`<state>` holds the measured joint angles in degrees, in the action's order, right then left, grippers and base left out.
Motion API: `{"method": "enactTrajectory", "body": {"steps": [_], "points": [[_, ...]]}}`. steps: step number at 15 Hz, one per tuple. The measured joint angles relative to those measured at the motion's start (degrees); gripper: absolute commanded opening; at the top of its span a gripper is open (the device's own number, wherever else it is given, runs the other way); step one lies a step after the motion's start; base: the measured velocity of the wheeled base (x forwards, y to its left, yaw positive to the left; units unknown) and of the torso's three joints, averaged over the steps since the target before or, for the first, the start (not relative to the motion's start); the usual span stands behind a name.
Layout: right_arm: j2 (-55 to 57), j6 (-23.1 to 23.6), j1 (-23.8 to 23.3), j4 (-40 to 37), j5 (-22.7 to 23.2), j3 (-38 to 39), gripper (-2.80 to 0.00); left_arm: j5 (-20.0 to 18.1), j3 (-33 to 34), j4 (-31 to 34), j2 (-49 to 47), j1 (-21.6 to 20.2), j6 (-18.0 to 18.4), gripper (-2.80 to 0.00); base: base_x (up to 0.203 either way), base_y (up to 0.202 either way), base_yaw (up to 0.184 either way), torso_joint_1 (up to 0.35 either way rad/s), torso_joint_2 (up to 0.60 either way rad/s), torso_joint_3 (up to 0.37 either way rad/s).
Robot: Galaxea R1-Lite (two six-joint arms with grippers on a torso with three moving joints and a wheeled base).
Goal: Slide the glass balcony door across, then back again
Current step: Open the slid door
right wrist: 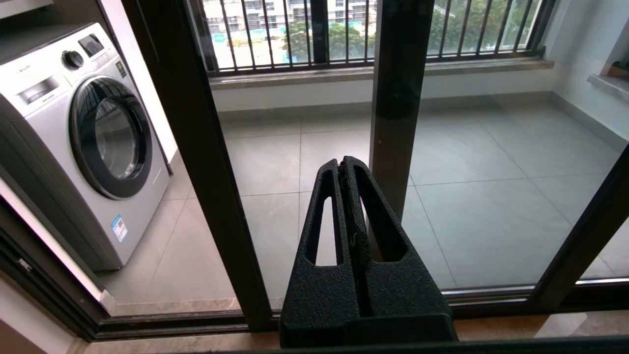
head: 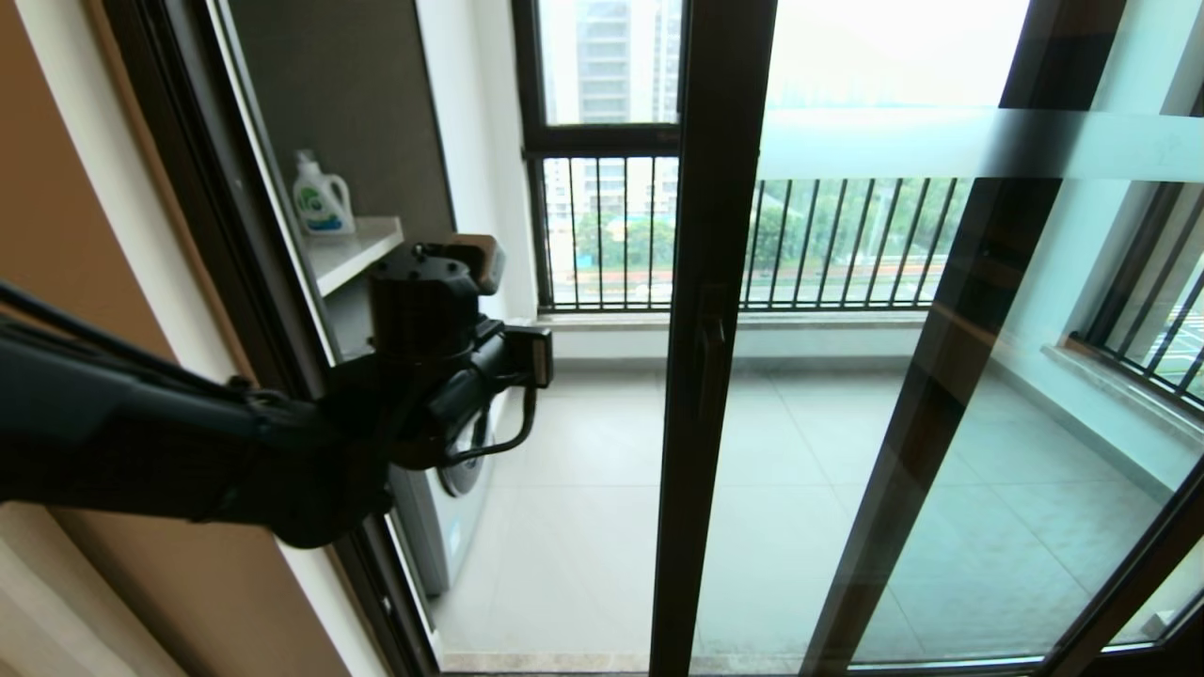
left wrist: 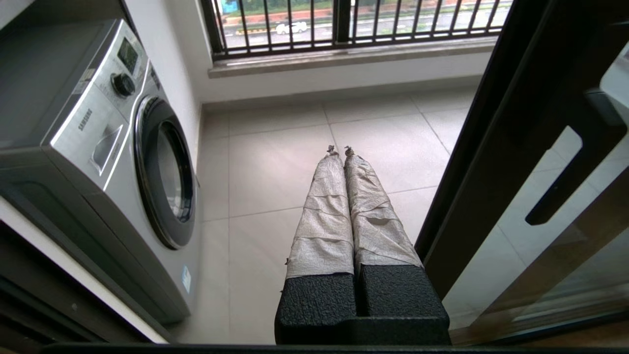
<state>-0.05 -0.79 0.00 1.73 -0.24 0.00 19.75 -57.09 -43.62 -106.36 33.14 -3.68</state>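
1. Head view: the glass balcony door (head: 884, 395) stood partly slid across, its dark leading stile running from the top edge of the opening down to the floor track, with the frosted band high on the pane. The small dark handle (head: 712, 362) sat on that stile at about mid-height. The left arm reached in from the left wall of the opening, its wrist near the washing machine (head: 450, 512); the claw itself could not be made out here. The gap between the left jamb and the stile lay open to the tiled floor (head: 583, 489).

2. Left wrist view: the left gripper (left wrist: 339, 150) hung in the open gap with its tape-wrapped fingers (left wrist: 322, 216) pressed together on nothing. It sat just beside the stile's edge, whether touching I could not tell. The handle (left wrist: 572, 169) showed on the door's face.

3. Right wrist view: the right gripper (right wrist: 345, 162) was closed and empty, on the room side of the glass, near the door's stile.

4. Handling, as a judgement: the door looked heavy, rigid and rolling on a track. The glass was smooth and fragile, so force belonged on the metal stile or behind the handle, applied along the track.
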Motion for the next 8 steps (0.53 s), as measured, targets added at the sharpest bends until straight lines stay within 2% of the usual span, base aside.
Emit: {"method": "enactTrajectory", "body": {"steps": [2, 4, 6, 8], "points": [[0.0, 0.0, 0.0, 0.0, 0.0, 0.0, -2.80, -0.7, 8.9, -1.0, 10.9, -1.7, -0.1, -2.80, 0.000, 0.000, 0.000, 0.000, 0.00, 0.000], [0.0, 0.0, 0.0, 0.0, 0.0, 0.0, -2.80, -1.3, 16.3, -1.0, 22.2, -5.4, 0.0, -2.80, 0.000, 0.000, 0.000, 0.000, 0.00, 0.000], [0.0, 0.0, 0.0, 0.0, 0.0, 0.0, -2.80, -1.7, 21.7, 0.8, 33.2, -9.4, 0.4, -2.80, 0.000, 0.000, 0.000, 0.000, 0.00, 0.000], [0.0, 0.0, 0.0, 0.0, 0.0, 0.0, -2.80, -2.0, 26.0, 5.5, 44.0, -12.1, 0.7, -2.80, 0.000, 0.000, 0.000, 0.000, 0.00, 0.000]]}}
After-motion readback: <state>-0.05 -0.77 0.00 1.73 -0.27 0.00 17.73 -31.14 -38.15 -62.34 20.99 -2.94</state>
